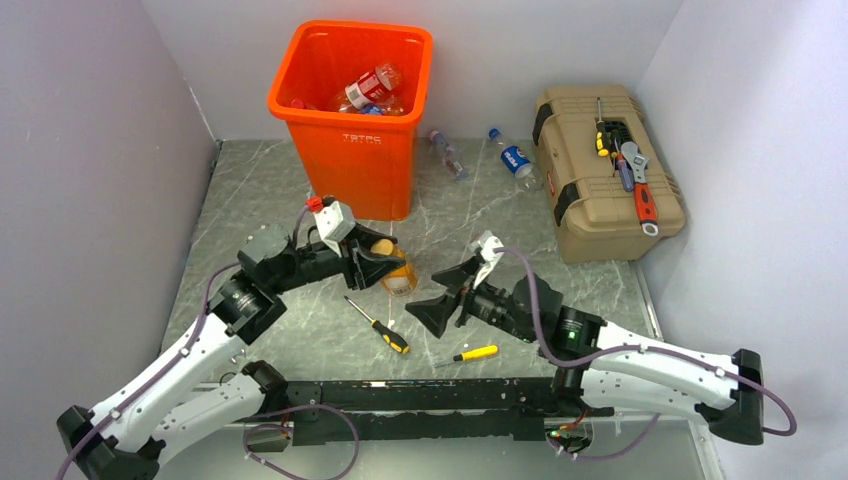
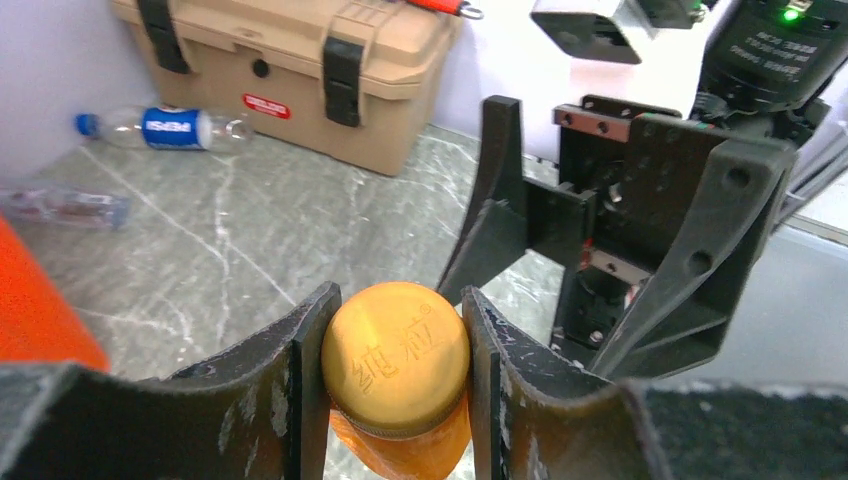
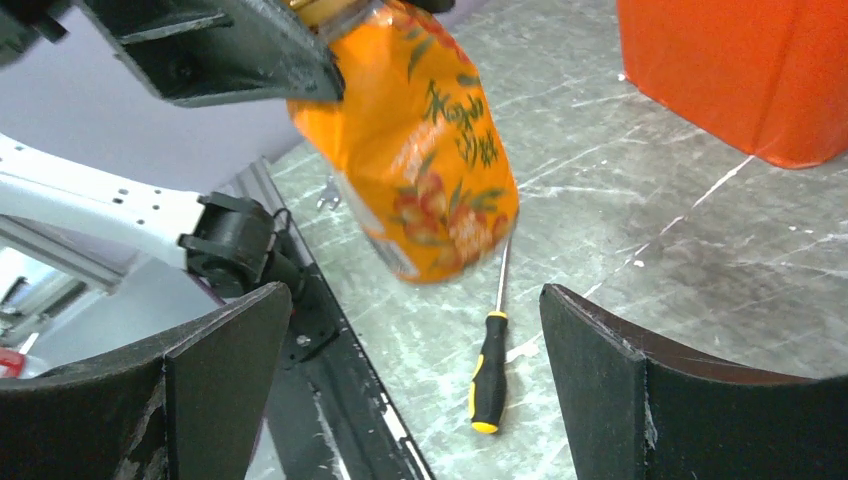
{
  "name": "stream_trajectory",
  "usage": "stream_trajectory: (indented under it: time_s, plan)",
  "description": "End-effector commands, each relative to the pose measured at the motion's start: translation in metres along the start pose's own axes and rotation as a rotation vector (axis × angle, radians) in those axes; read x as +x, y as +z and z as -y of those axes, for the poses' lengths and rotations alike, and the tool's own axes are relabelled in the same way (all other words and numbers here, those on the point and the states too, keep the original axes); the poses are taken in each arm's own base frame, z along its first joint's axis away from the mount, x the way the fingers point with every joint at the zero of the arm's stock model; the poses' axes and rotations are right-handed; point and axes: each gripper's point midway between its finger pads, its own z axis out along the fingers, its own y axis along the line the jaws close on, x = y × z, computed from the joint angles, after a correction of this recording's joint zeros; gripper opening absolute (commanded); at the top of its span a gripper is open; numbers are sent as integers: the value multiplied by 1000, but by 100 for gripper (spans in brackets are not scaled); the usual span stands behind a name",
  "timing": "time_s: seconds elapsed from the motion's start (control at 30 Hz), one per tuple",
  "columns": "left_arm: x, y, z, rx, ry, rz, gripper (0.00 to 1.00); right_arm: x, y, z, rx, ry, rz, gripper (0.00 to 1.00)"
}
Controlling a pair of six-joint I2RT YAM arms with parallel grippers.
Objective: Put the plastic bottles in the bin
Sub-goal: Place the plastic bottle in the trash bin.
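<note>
Nearest the arm bases, a black-and-yellow-handled screwdriver (image 1: 380, 326) and a yellow-handled screwdriver (image 1: 475, 352) lie flat on the grey marbled table (image 1: 320, 340). They are no part of the job and are best left alone. Just beyond them the left gripper (image 2: 397, 300) is closed narrowly on the gold screw cap (image 2: 396, 355) of a crumpled orange plastic drink bottle with a fruit-printed label (image 3: 420, 150), which appears to hang clear of the table from that cap. The right gripper (image 3: 415, 300) is spread wide and holds nothing, its fingers just beside the bottle's lower end.

The step in hand looks like the carry to the bin. A grip on a round cap alone probably lets the body swing, so a slow, smooth lift suits best, with the right arm drawn aside first so the bottle does not brush its fingers.

Farther back stands the tall bright orange square plastic bin (image 1: 352, 165), with several bottles already inside. The left arm should rise above the thick rim and let go only over the opening. To the right of the bin, a crushed clear plastic bottle (image 1: 447, 155) and a clear plastic bottle with a blue label (image 1: 513, 157) lie on the table near the tan plastic toolbox (image 1: 600, 200), likely next
</note>
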Motion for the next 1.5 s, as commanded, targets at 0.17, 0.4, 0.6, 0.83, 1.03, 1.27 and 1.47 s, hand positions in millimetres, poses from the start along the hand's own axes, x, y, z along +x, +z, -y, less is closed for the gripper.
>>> stream_trajectory:
  time_s: [0.17, 0.4, 0.6, 0.83, 1.03, 1.27, 1.47]
  plan:
    - [-46, -21, -25, -213, 126, 130, 0, -18, -37, 40, 197, 54, 127, 100]
    - [-133, -31, -65, -504, 152, 180, 0, -10, -49, 78, 402, 71, 147, 99]
    - [-206, -10, -100, -664, 180, 119, 0, -1, -40, 83, 441, 46, 101, 98]
    - [-258, -16, -181, -929, 305, 132, 0, 3, -45, 93, 492, 15, 82, 97]
    - [-233, -70, -287, -1102, 32, 160, 0, -2, -60, 100, 512, 60, 161, 97]
    - [-206, -59, -346, -1114, 23, 145, 0, -11, -66, 96, 476, 66, 202, 96]
    - [-149, -43, -369, -1094, -88, -2, 0, -9, -66, 100, 505, 39, 183, 96]
